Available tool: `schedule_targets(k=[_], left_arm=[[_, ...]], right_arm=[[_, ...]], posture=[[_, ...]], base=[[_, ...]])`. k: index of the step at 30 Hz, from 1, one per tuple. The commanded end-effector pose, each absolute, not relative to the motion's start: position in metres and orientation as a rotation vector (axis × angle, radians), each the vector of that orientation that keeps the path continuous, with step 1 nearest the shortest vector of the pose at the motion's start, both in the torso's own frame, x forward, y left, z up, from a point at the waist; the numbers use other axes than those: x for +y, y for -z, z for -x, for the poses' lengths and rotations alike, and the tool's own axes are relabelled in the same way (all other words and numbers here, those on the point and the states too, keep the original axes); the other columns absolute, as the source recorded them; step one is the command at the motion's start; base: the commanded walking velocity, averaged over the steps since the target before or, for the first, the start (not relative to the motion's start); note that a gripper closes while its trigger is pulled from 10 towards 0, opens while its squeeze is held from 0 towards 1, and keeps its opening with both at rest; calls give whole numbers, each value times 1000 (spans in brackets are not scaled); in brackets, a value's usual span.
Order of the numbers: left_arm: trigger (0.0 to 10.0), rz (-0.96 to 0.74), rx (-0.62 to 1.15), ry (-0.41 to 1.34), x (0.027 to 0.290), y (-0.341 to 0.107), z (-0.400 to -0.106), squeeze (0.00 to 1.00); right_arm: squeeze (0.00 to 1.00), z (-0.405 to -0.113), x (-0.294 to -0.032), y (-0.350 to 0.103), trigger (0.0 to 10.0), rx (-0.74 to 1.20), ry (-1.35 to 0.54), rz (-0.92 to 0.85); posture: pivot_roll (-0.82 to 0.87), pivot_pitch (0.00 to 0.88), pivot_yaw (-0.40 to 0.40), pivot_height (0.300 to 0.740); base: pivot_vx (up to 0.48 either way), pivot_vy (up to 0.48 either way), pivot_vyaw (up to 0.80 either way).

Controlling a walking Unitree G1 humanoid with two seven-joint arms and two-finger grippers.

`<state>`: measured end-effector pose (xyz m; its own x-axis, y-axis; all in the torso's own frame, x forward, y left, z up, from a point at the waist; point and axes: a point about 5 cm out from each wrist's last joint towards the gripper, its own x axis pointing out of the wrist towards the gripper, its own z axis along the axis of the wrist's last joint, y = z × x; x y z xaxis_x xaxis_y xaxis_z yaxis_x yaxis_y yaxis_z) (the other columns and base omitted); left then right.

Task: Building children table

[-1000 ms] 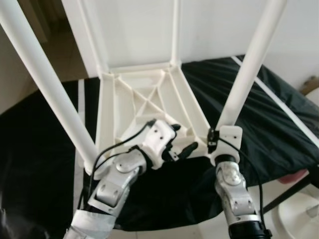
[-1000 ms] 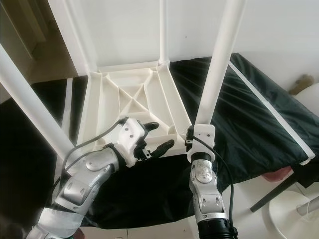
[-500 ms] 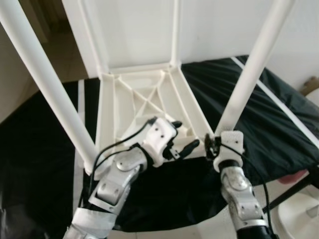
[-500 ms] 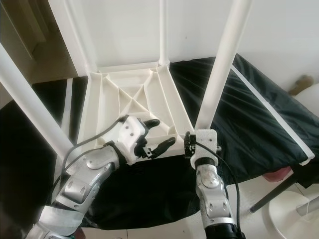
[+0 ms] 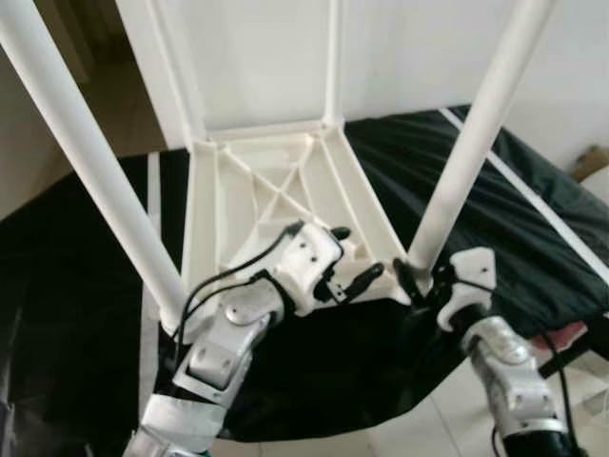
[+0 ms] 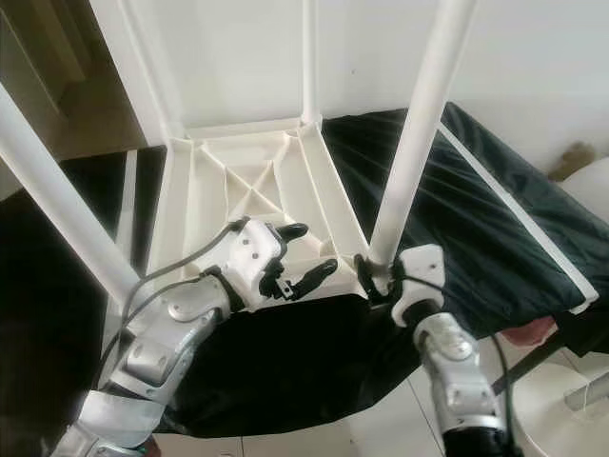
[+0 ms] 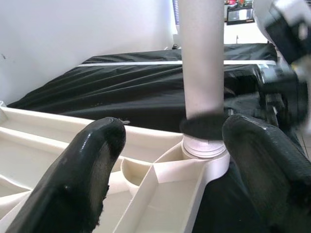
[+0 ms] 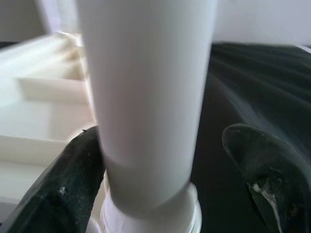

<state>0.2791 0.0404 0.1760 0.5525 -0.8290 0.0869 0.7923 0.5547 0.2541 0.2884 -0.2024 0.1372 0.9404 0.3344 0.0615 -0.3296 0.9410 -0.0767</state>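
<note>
A white plastic children's table lies upside down on a black cloth, its underside ribs facing up. White legs stand up from its corners. My right gripper is open around the base of the near right leg. In the right wrist view one finger touches that leg and the other stands clear of it. My left gripper is open just over the table's near edge. It points at the same leg socket, holding nothing.
The near left leg rises steeply past my left arm. A white wall stands behind the table. The cloth's edge drops to tiled floor in front. A white round object and a dark bar sit at the lower right.
My right wrist has swung out to the right and tilted, so its gripper now comes at the leg base from the side. The left gripper has barely moved.
</note>
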Motion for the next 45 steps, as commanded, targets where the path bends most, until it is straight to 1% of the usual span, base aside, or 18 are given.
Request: schedule_targets(k=[1, 4, 5, 6, 8, 9, 11, 19, 20, 29, 32, 33, 34, 38, 40, 43, 45], left_arm=[[10000, -208, -203, 943, 41, -175, -283, 0], [10000, -210, -204, 944, 41, -175, -284, 0], [10000, -209, -209, 954, 40, -177, -284, 0], [10000, -209, -209, 954, 40, -177, -284, 0], [10000, -209, -213, 959, 40, -179, -285, 0], [10000, -209, -213, 959, 40, -179, -285, 0], [10000, -208, -214, 961, 40, -180, -285, 0], [10000, -203, -213, 954, 40, -180, -283, 0], [10000, -199, -212, 950, 40, -180, -283, 0], [10000, -194, -208, 945, 42, -179, -282, 0], [10000, -202, -204, 943, 42, -178, -283, 0], [10000, -206, -203, 943, 42, -178, -284, 0], [10000, -207, -203, 947, 41, -178, -284, 0], [10000, -205, -203, 960, 40, -178, -283, 0], [10000, -205, -203, 960, 40, -178, -283, 0], [10000, -195, -202, 970, 38, -177, -283, 0], [10000, -195, -202, 970, 38, -177, -283, 0]], right_arm=[[0, -293, -207, -140, 10000, -53, -413, 38], [0, -295, -208, -141, 10000, -47, -434, 46], [0, -302, -205, -145, 10000, -33, -509, 91], [0, -302, -205, -145, 10000, -33, -509, 91], [0, -307, -195, -146, 10000, -19, -612, 137], [0, -307, -195, -146, 10000, -19, -612, 137], [0, -311, -186, -145, 10000, -5, -679, 175], [0, -316, -185, -137, 10000, 40, -725, 207], [0, -317, -188, -135, 0, 55, -719, 216], [0, -316, -194, -126, 0, 106, -733, 228], [0, -315, -198, -122, 0, 123, -711, 263], [0, -314, -199, -121, 4118, 125, -701, 278], [0, -315, -198, -120, 10000, 125, -675, 264], [0, -315, -192, -118, 10000, 108, -618, 238], [0, -315, -192, -118, 10000, 108, -618, 238], [0, -315, -185, -108, 10000, 110, -440, 215], [0, -315, -185, -108, 10000, 110, -440, 215]], posture=[[-41, 0, 34, 740], [-41, 0, 34, 740], [-42, 0, 39, 740], [-42, 0, 39, 740], [-34, 0, 36, 740], [-34, 0, 36, 740], [-28, 0, 34, 740], [-2, 0, 20, 740], [4, 0, 16, 740], [5, 0, 21, 740], [0, 0, 25, 740], [-3, 0, 27, 740], [-6, 0, 30, 740], [-13, 0, 34, 740], [-13, 0, 34, 740], [-26, 0, 40, 740], [-26, 0, 40, 740]], base=[[0, 0, 0], [0, 0, 0], [0, 0, 0], [0, 0, 0], [0, 0, 0], [0, 0, 0], [0, 0, 0], [0, 0, 0], [0, 0, 0], [0, 0, 0], [0, 0, 0], [0, 0, 0], [0, 0, 0], [0, 0, 0], [0, 0, 0], [0, 0, 0], [0, 0, 0]])
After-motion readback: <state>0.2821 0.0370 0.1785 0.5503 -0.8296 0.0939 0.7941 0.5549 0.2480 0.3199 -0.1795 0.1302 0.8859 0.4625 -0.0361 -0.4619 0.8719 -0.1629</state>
